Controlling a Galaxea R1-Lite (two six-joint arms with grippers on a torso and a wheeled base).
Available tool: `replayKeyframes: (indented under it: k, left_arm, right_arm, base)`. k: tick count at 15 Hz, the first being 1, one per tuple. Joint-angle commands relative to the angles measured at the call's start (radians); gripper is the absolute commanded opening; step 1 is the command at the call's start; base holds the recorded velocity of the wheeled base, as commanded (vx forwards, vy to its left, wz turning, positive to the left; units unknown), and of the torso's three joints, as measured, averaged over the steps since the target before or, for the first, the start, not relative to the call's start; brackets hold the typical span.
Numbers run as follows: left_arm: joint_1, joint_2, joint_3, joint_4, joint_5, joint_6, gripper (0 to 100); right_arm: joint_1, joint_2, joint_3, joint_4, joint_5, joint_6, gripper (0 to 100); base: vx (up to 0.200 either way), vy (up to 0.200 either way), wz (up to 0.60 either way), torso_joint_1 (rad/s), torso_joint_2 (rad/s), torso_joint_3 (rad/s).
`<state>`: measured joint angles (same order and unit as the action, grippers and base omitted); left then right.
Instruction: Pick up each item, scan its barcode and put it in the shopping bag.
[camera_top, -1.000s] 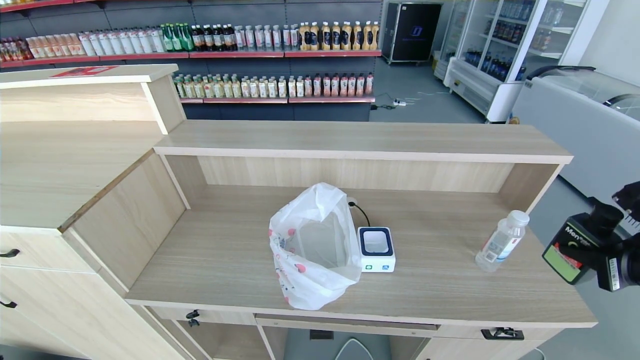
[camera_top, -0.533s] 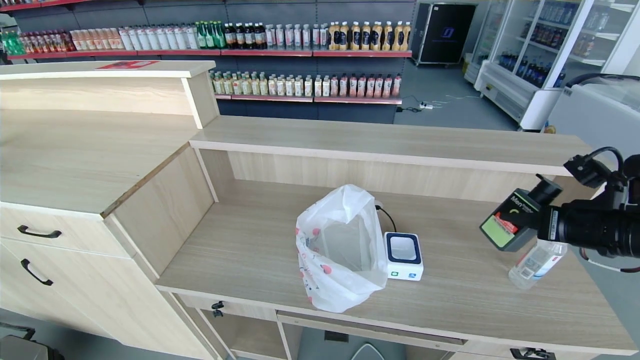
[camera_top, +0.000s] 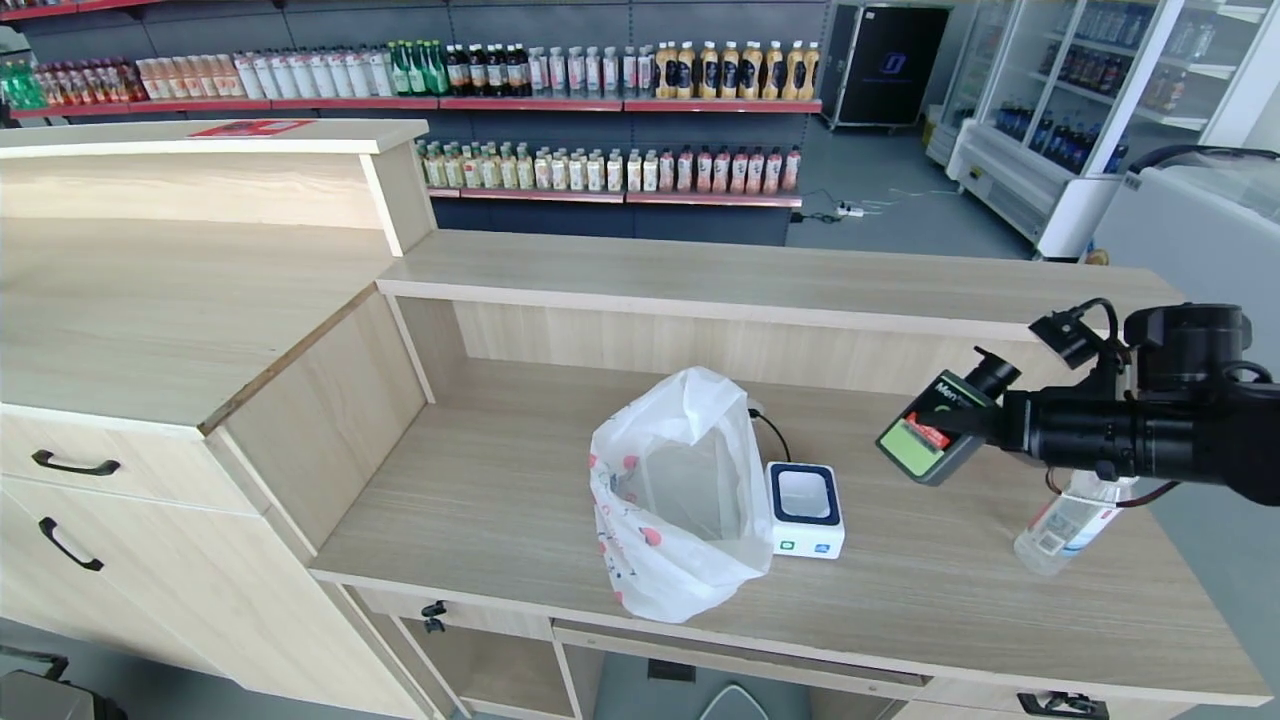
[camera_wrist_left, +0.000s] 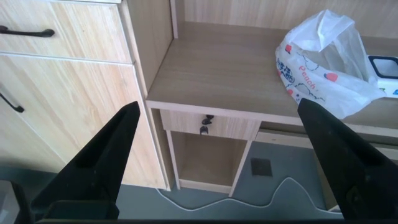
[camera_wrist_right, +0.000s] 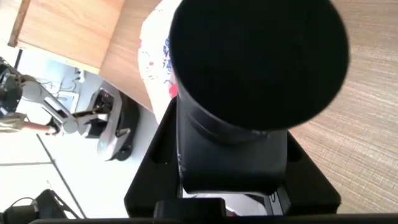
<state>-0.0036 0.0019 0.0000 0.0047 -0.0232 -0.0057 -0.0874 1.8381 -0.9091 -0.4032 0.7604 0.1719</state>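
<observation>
**Checkout table: one item in grip, one standing by**

- Dark bottle (camera_top: 931, 446): black cap, green and red label. Gripped in the closed right jaws, tilted, cap towards the table's back wall. It is held in the air above the right half of the table (camera_top: 480, 500), well apart from the bag. The right wrist view looks along it, cap (camera_wrist_right: 258, 62) end-on.
- Clear bottle (camera_top: 1060, 520): on the table near the right edge, standing upright, its upper part hidden behind the right arm.
- Bag (camera_top: 680, 500): white plastic with red print, standing with its mouth open near the front edge, about mid-table. Seen too at (camera_wrist_left: 323, 62) and (camera_wrist_right: 152, 59).
- Scanner (camera_top: 806, 508): small white box with a dark-framed window, just beside the bag on the right. A black cable (camera_top: 770, 433) runs from it to the back.
- Left jaws: spread wide, nothing between the fingers (camera_wrist_left: 99, 168). They hang in front of the table's front left corner.
- Drawers (camera_wrist_left: 62, 81): pale wood with black handles, left of the table.
</observation>
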Motion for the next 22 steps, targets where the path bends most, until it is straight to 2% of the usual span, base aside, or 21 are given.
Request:
replayKeyframes:
  k: [1,2,7,11,16,22]
  left_arm:
    - [-0.001,0.0,0.0,0.0,0.0,0.0,100]
    - [0.001,0.0,0.0,0.0,0.0,0.0,100]
    - [0.001,0.0,0.0,0.0,0.0,0.0,100]
    - [-0.001,0.0,0.0,0.0,0.0,0.0,100]
    - [-0.001,0.0,0.0,0.0,0.0,0.0,100]
    - [0.001,0.0,0.0,0.0,0.0,0.0,100]
  right_arm:
    - [0.017,0.069,-0.037,0.0,0.03,0.009,0]
    - [0.037,0.089,-0.039,0.001,0.054,0.009,0]
    - [0.097,0.142,-0.048,0.001,0.046,0.001,0]
    - [0.092,0.174,-0.074,-0.003,0.04,-0.017,0]
    - [0.081,0.227,-0.086,-0.003,0.037,-0.229,0]
    - [0.083,0.279,-0.128,-0.002,0.043,-0.292,0]
  base:
    - [0.0,0.0,0.0,0.0,0.0,0.0]
    - [0.0,0.0,0.0,0.0,0.0,0.0]
    - [0.0,0.0,0.0,0.0,0.0,0.0]
    - [0.0,0.0,0.0,0.0,0.0,0.0]
    - [0.0,0.0,0.0,0.0,0.0,0.0]
    - [0.0,0.0,0.0,0.0,0.0,0.0]
